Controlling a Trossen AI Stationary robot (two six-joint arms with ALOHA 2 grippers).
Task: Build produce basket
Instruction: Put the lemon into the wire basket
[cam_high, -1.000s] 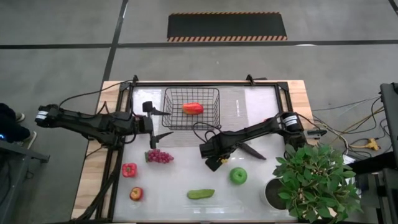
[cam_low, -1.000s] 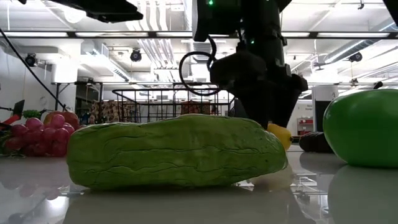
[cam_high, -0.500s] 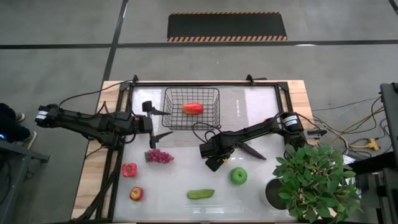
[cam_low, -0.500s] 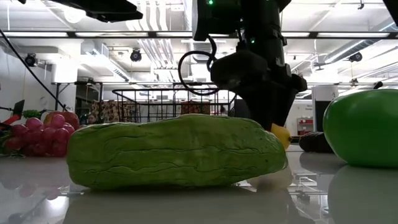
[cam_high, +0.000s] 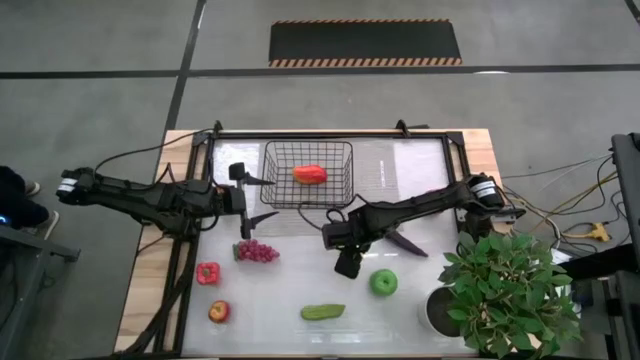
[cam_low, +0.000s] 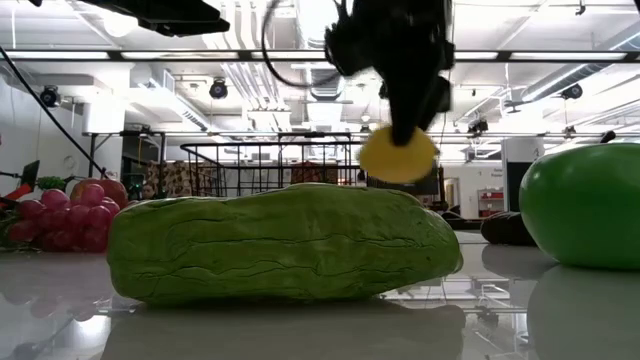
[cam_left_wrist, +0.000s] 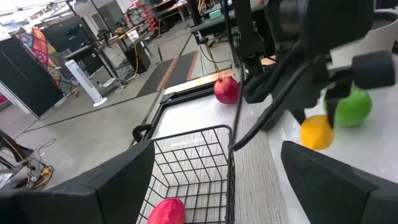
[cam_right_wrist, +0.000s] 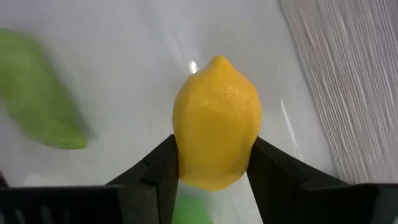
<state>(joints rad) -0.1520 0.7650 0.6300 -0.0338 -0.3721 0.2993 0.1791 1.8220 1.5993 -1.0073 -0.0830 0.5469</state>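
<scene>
Right hand (cam_right_wrist: 214, 171) gripping yellow lemon (cam_right_wrist: 216, 122) above table, no readable writing

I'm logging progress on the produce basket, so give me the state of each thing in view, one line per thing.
Black wire-mesh basket: upright, holds one red pepper.
Yellow lemon: clamped in right gripper, lifted off the table.
Left gripper: open, empty, beside the basket.
Green cucumber: lying on the table.
Green apple: on the table.
Pink grapes: on the table.
</scene>
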